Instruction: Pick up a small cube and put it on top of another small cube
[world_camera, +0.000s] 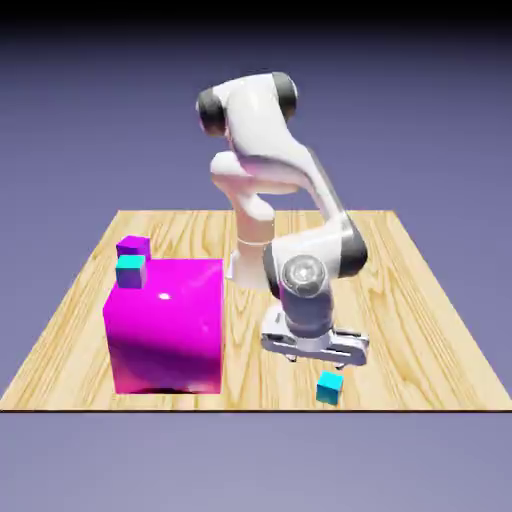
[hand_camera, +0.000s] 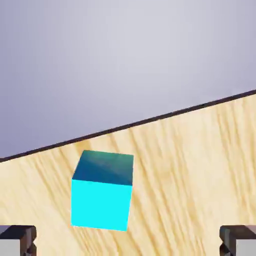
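I am working beside the big magenta block (world_camera: 165, 325), well off to one side of my gripper (hand_camera: 128, 241), whose fingers are standing wide apart and empty. I am judging I should centre over the small cube (hand_camera: 103, 192) just ahead, slightly off-centre between my tips, then descend squarely.

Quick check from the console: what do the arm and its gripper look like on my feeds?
A glossy white arm of rounded segments with dark grey joint caps and a silver disc at the wrist. The gripper has a flat white-grey bar body; its small grey fingertips look blocky. No cables or markings visible.
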